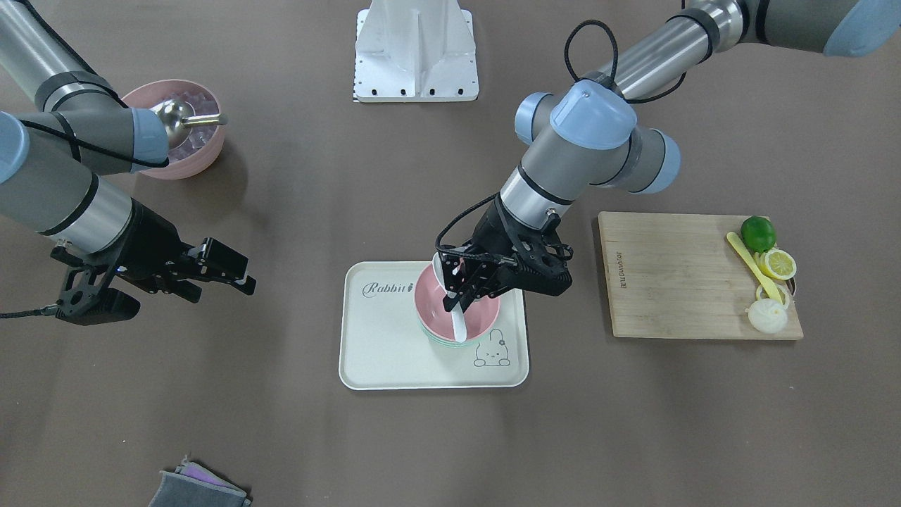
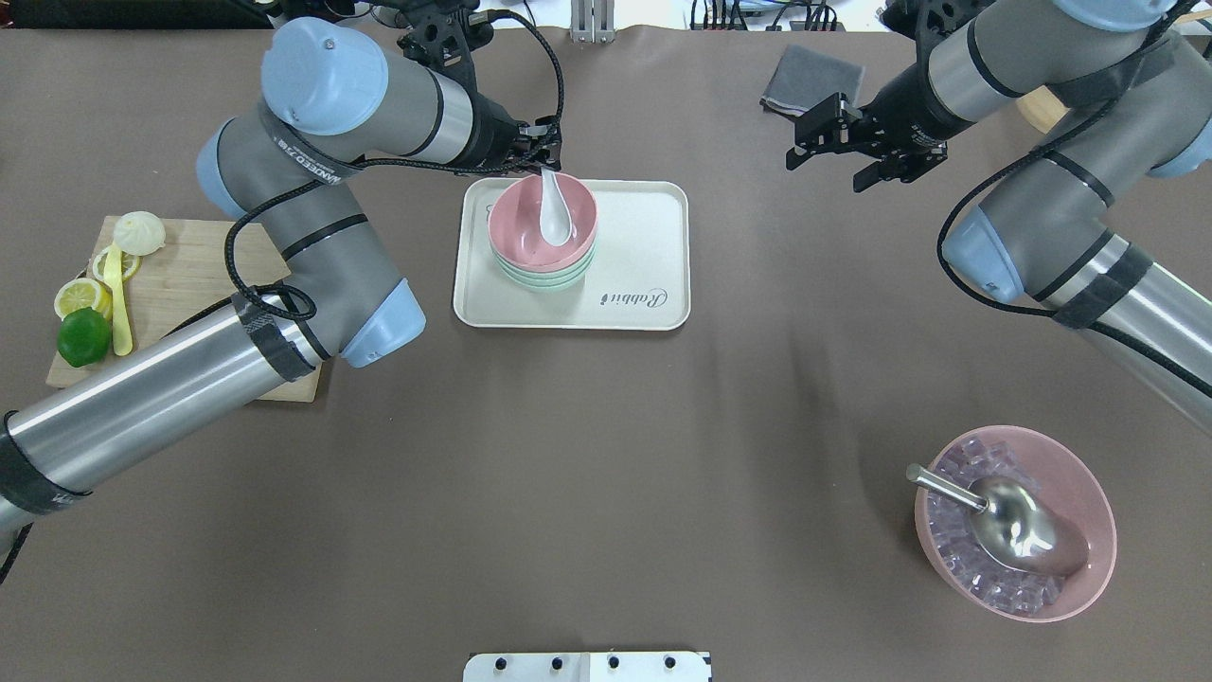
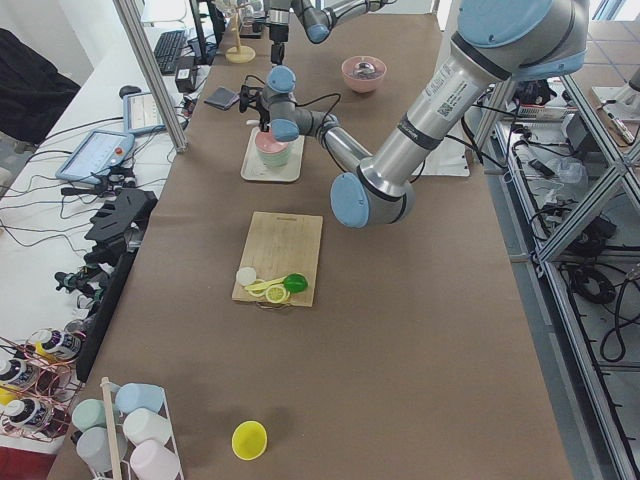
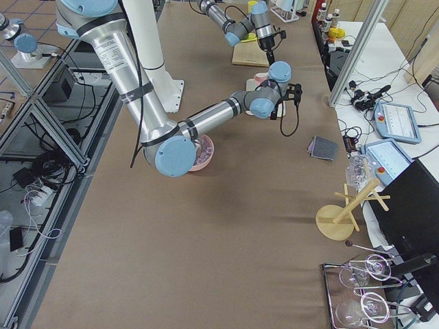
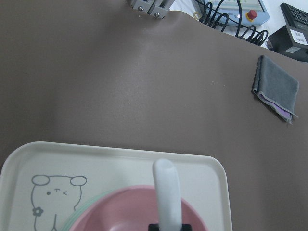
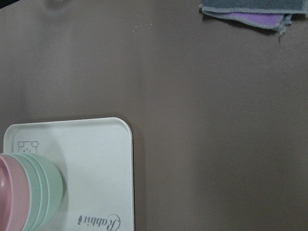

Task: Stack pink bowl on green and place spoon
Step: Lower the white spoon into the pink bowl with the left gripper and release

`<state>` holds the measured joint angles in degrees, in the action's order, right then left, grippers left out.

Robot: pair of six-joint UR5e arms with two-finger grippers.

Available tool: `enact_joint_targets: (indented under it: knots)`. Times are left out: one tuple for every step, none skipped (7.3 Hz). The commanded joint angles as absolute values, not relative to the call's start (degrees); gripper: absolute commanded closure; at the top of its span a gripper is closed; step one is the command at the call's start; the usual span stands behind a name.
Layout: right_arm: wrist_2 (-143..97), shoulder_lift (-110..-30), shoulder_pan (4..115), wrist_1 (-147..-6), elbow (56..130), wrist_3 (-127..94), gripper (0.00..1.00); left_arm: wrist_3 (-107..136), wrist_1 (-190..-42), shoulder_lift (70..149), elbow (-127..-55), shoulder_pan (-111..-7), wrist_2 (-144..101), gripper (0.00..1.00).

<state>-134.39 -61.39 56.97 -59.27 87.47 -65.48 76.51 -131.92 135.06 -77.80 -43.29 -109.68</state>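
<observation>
Gripping the spoon (image 2: 552,213) by its handle, my left gripper (image 1: 452,294) holds its scoop inside the pink bowl (image 2: 524,232) atop the green bowl (image 2: 544,278). Released high, it could tip out at twelve o'clock.

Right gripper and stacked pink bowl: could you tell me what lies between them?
Overhead view: only bare tray and table separate right gripper from pink bowl.

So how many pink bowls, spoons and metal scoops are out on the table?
Pink bowls: 2, the stacked pink bowl on the tray and the ice-filled pink bowl.
Spoons: 2, the white spoon and the yellow spoon.
Metal scoops: 1, the metal scoop.
Total: 5.
</observation>
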Motion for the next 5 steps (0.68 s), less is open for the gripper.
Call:
enact_joint_targets:
  knots:
    - [-134.38,-61.52,56.95,-59.24,87.54,-65.48,0.0,76.73,-131.84,135.18,-77.78,-44.2,-109.77,0.47]
    - [-134.47,-61.52,57.04,-59.24,87.54,-65.48,0.0,76.73,-131.84,135.18,-77.78,-44.73,-109.95,0.35]
    - [-134.47,-61.52,57.04,-59.24,87.54,-65.48,0.0,76.64,-132.1,135.18,-77.87,-44.82,-109.95,0.33]
    - [-134.82,-61.61,57.74,-59.33,87.8,-65.57,0.0,76.73,-132.19,134.83,-78.57,-44.91,-109.95,0.33]
    - [-135.96,-62.31,59.48,-59.33,87.98,-65.57,0.0,75.95,-132.54,131.95,-81.1,-45.17,-109.95,0.23]
